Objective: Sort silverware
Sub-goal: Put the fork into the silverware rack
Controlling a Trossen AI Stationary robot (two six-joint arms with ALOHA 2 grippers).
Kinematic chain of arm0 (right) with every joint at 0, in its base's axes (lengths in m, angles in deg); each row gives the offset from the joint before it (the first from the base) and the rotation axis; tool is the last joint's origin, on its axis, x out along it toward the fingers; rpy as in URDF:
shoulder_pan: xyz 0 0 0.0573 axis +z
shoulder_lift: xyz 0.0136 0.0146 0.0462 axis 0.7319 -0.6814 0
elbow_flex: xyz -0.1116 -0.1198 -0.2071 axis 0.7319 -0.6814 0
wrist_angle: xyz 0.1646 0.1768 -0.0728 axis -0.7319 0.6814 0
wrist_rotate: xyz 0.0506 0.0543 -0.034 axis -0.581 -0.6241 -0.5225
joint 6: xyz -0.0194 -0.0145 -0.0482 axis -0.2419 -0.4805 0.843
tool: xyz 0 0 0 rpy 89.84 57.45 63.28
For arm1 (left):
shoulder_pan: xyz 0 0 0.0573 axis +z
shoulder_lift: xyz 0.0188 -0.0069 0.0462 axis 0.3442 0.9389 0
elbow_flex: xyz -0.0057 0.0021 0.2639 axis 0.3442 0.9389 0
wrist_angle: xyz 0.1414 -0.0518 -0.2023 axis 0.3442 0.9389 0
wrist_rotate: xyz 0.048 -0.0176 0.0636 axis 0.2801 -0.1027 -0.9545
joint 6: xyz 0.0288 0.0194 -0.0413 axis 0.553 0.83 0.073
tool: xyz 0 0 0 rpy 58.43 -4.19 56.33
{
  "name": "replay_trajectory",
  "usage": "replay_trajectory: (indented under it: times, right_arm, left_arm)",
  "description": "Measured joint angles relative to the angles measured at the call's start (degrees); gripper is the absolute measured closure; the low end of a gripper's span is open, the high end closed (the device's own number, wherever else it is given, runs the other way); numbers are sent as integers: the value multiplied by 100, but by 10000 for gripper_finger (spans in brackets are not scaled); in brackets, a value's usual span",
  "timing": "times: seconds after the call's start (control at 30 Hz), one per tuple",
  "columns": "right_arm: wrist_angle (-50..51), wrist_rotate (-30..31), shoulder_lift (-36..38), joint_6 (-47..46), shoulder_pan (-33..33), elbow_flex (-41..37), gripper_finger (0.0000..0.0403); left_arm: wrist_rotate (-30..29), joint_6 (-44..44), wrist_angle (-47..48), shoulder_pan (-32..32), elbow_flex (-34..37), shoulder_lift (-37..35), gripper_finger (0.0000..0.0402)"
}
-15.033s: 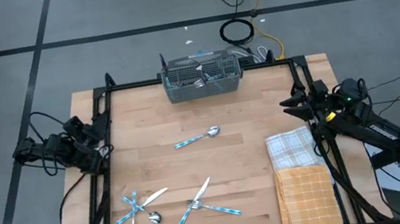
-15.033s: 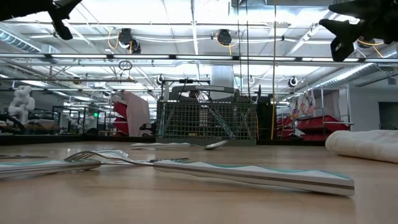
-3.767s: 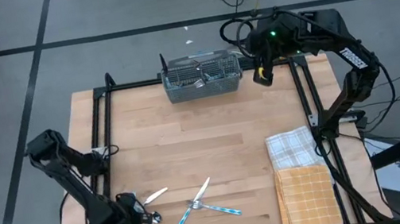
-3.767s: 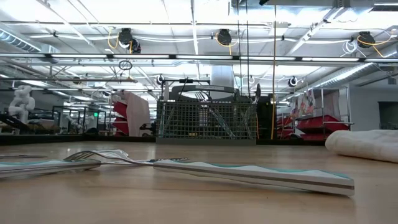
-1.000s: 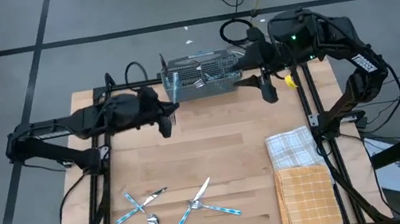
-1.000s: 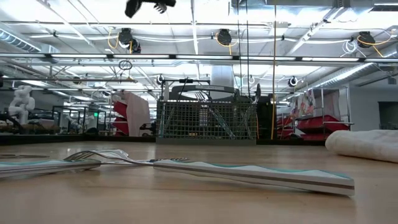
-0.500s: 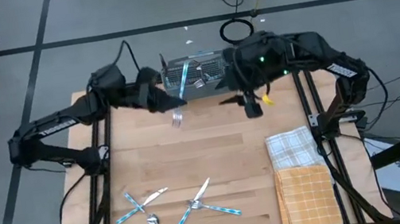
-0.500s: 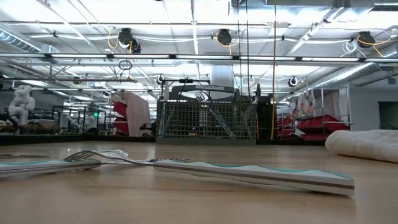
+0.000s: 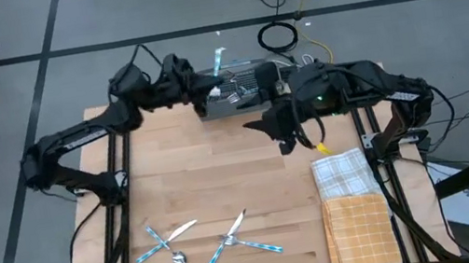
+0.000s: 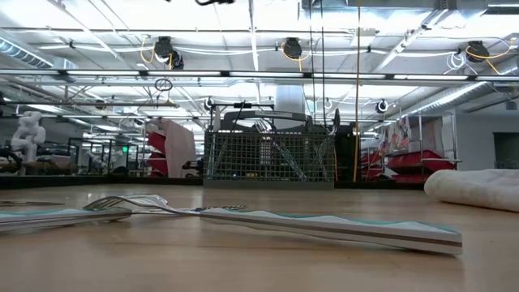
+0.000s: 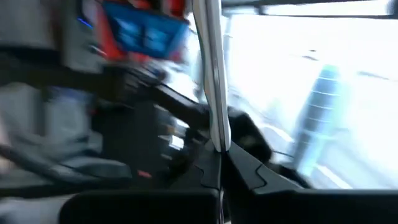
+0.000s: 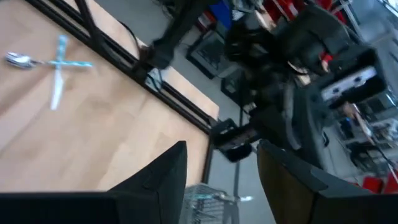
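My left gripper (image 9: 208, 85) hangs over the left end of the grey wire-mesh caddy (image 9: 245, 87) at the table's far edge, shut on one piece of silverware (image 9: 219, 60) whose light blue handle sticks out past it. My right gripper (image 9: 285, 139) is open with nothing between its fingers, above the table just near of the caddy. More silverware lies flat on the near left of the table in two crossed groups (image 9: 165, 241) (image 9: 238, 238). The low view shows it up close (image 10: 243, 217). My left gripper pinches the piece of silverware between its two shut fingers (image 11: 216, 142). The long thin piece sticks out from the fingertips, crosswise to them. Its blue handle end (image 9: 219, 56) points toward the far edge, clear above the caddy. Its head and the exact place held are hidden by the gripper.
A white checked towel (image 9: 343, 171) and an orange one (image 9: 359, 230) lie at the near right. The caddy (image 10: 268, 158) holds several pieces. Black frame rails (image 9: 120, 168) run along the table's sides. Bare wood lies in the middle.
My left gripper has carried the silverware piece from above the table's left middle toward the far edge, over the caddy. It has turned, so the piece that hung head-down now points its handle to the far side. My right gripper has gone from the table's right side to just near of the caddy's middle.
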Motion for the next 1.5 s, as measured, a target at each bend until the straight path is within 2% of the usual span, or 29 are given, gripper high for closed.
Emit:
replay_trajectory:
  times: [0.1, 0.2, 0.47, 0.6, 0.97, 1.1, 1.23, 1.4, 1.5]
  right_arm:
    - [-186, 65, -77, 2, -118, 0, 222]
    - [-432, 22, -96, 37, -164, -2, 222]
    - [-621, 24, -57, 13, -229, 0, 222]
    - [-1026, 5, -176, 149, -391, 11, 222]
    - [-1311, -166, -473, 11, -658, 0, 226]
    - [-1336, -14, -559, 37, -658, 0, 272]
    - [-1211, 254, -592, 300, -646, 2, 377]
    - [-1340, 270, -545, 376, -651, -2, 398]
    - [-1432, 272, -540, 392, -708, -2, 400]
  left_arm:
    - [167, -679, -845, -85, 0, 365, 397]
    - [356, -886, -898, -103, 0, 502, 397]
    - [744, -837, -896, 276, 0, 535, 397]
    - [1047, -780, -881, 237, 0, 536, 397]
    - [1219, -646, -1077, 270, 0, 534, 397]
    - [1229, -546, -1053, 270, 0, 575, 397]
    - [1196, -565, -990, 277, 1, 577, 397]
    - [1160, -506, -1070, 369, 0, 580, 397]
    - [1204, 269, -1201, 524, 0, 580, 387]
